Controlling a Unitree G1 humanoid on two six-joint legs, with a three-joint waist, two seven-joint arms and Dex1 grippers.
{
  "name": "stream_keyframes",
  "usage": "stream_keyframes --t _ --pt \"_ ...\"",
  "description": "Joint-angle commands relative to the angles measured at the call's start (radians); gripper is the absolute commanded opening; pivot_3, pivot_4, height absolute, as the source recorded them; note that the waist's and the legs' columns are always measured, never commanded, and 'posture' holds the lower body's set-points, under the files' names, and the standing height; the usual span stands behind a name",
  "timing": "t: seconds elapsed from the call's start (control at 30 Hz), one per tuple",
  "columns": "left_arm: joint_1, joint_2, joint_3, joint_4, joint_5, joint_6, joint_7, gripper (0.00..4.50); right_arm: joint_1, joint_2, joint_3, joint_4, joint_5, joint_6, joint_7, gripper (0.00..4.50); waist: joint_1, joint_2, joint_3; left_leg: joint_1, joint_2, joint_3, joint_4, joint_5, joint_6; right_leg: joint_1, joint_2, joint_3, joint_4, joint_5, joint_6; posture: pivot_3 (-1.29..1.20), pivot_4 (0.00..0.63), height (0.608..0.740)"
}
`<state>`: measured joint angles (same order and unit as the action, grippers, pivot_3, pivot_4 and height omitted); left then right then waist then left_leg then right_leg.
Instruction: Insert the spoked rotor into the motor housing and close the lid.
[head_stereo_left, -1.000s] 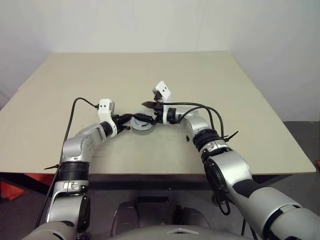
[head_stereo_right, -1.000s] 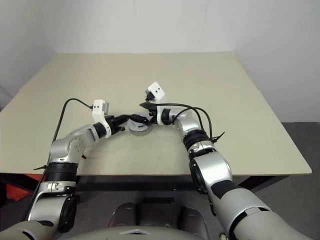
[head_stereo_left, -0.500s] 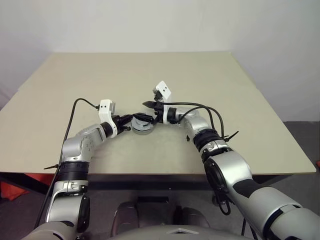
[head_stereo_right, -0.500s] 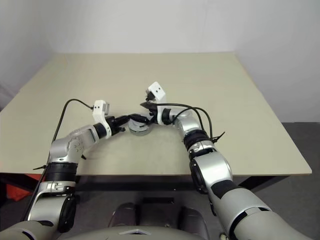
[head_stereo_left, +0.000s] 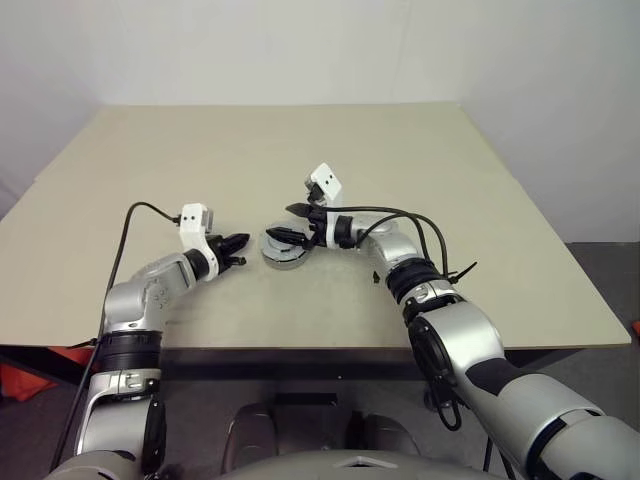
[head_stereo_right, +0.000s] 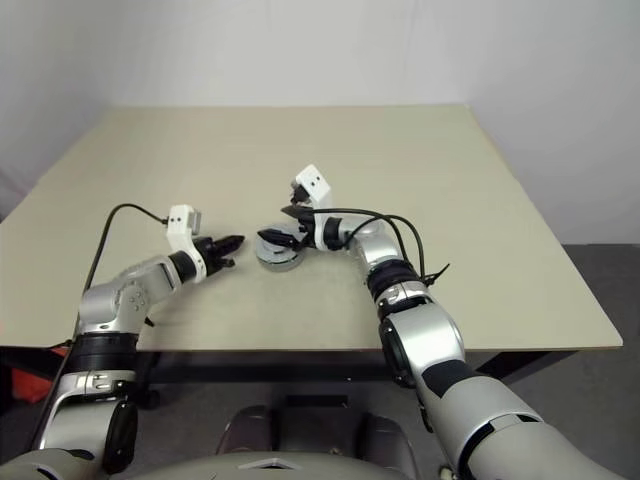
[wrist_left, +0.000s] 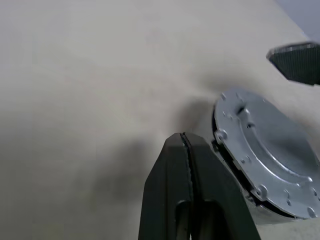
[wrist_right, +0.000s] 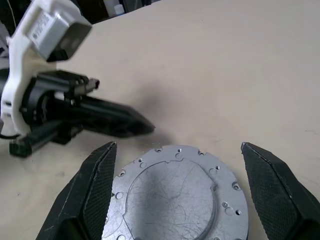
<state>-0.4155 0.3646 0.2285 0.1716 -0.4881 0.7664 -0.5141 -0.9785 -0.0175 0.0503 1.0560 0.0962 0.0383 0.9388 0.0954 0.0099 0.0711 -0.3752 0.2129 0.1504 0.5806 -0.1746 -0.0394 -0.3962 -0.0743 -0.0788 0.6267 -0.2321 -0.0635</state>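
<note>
The round grey lid (wrist_right: 175, 192) lies flat on top of the motor housing (head_stereo_left: 286, 262) near the middle of the tan table. The housing's inside and the spoked rotor are hidden. My right gripper (head_stereo_left: 289, 224) is open, with one finger (wrist_right: 95, 185) on each side of the lid and nothing gripped. My left gripper (head_stereo_left: 238, 241) is shut and empty. It sits a short way to the left of the housing, its tip (wrist_left: 183, 139) pointing at the lid's rim (wrist_left: 220, 135) but apart from it.
The tan table (head_stereo_left: 300, 150) stretches far beyond and to both sides of the housing. Its front edge runs just below my arms. A black cable (head_stereo_left: 130, 225) loops from my left wrist over the table's left part.
My left gripper, still shut, has drawn back to the left, away from the housing it was touching. The right gripper and the housing have stayed put.
</note>
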Motion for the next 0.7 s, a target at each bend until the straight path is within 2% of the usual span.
stream_keyframes --t 0.03,0.3,0.7 --pt "0.006 0.023 0.037 -0.057 -0.016 -0.021 0.004 0.02 -0.037 0.004 -0.002 -0.01 -0.001 -0.022 0.007 4.5 0.0 0.0 0.0 0.0 0.0 0.0 0.0 0.0 0.0 0.0 0.0 0.0 0.0 0.0 0.0 0.0 0.0 0.74" --pt "0.017 0.019 0.042 -0.054 -0.012 -0.031 0.008 0.02 -0.008 -0.004 0.028 -0.027 -0.028 -0.034 0.052 4.5 0.0 0.0 0.0 0.0 0.0 0.0 0.0 0.0 0.0 0.0 0.0 0.0 0.0 0.0 0.0 0.0 0.0 0.74" --pt "0.017 0.012 0.037 -0.049 -0.009 -0.038 0.016 0.02 0.006 -0.005 0.056 0.007 -0.083 -0.043 0.003 4.5 0.0 0.0 0.0 0.0 0.0 0.0 0.0 0.0 0.0 0.0 0.0 0.0 0.0 0.0 0.0 0.0 0.0 0.74"
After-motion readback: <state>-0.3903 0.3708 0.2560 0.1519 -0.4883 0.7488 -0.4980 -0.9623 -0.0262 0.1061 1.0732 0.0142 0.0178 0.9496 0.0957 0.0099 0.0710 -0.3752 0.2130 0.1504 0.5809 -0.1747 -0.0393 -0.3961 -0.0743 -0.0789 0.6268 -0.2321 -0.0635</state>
